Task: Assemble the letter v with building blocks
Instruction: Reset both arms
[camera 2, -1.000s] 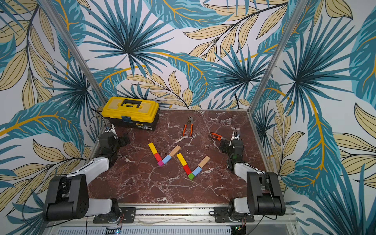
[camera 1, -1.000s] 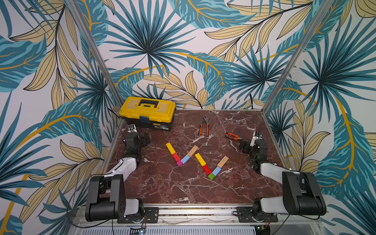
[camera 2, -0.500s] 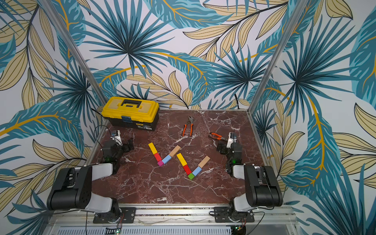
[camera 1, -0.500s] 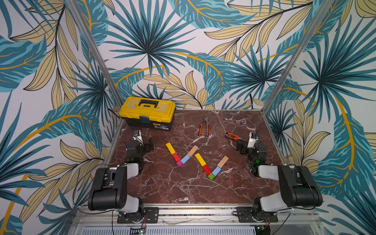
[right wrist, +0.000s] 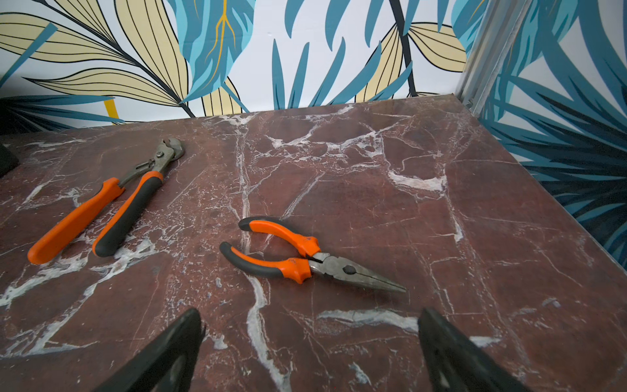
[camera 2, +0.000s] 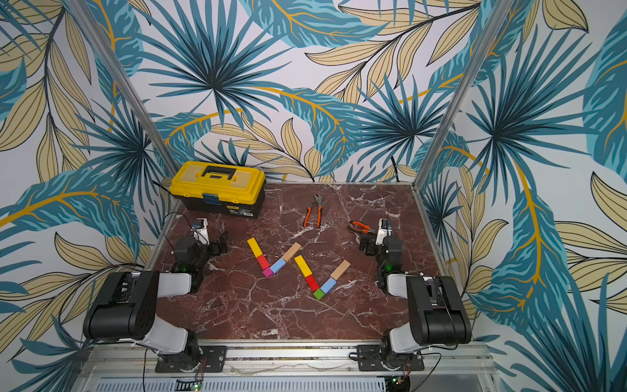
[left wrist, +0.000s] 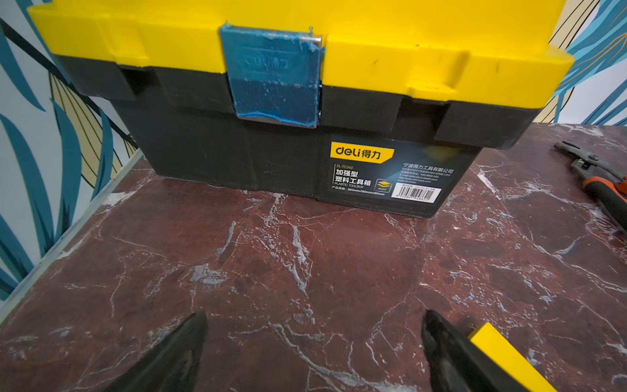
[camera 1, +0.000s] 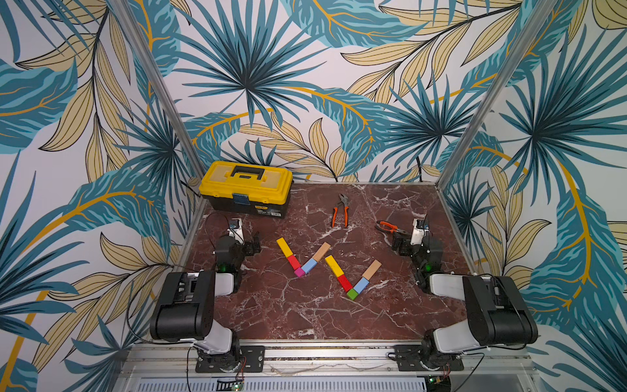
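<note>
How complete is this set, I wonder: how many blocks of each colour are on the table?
Yellow blocks: 2
Red blocks: 2
Light-blue blocks: 2
Plain-wood blocks: 2
Magenta cube: 1
Green cube: 1
Total: 10

We see the ten building blocks (camera 1: 333,267) lying flat as two V shapes just beside each other, each running yellow bar, red block, cube point, light-blue block, plain-wood bar; the farther V (camera 1: 293,262) has a magenta cube (camera 1: 299,272), the nearer V (camera 1: 344,282) a green cube (camera 1: 352,294).
</note>
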Tool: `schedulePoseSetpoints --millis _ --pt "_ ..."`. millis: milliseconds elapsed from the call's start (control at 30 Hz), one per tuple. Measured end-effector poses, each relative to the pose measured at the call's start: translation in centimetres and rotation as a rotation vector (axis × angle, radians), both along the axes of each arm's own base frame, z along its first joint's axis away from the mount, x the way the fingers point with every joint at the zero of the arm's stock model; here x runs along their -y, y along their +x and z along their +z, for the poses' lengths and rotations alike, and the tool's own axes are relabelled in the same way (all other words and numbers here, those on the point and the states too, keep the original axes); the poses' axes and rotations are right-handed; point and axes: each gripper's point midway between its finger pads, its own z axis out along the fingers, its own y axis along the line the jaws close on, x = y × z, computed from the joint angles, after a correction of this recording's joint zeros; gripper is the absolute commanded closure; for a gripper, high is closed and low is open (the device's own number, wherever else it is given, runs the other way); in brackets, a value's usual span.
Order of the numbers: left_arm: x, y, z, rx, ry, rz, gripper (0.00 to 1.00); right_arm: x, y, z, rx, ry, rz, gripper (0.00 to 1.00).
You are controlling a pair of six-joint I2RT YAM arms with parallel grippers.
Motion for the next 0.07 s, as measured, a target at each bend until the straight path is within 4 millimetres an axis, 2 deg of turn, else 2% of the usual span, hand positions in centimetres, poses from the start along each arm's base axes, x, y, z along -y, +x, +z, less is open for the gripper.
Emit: schedulePoseSetpoints --millis 67 --pt "-0.07 0.01 0.04 0.002 0.001 0.004 0.01 0.03 0.0 -0.01 0.0 -0.003 -0.002 0.01"
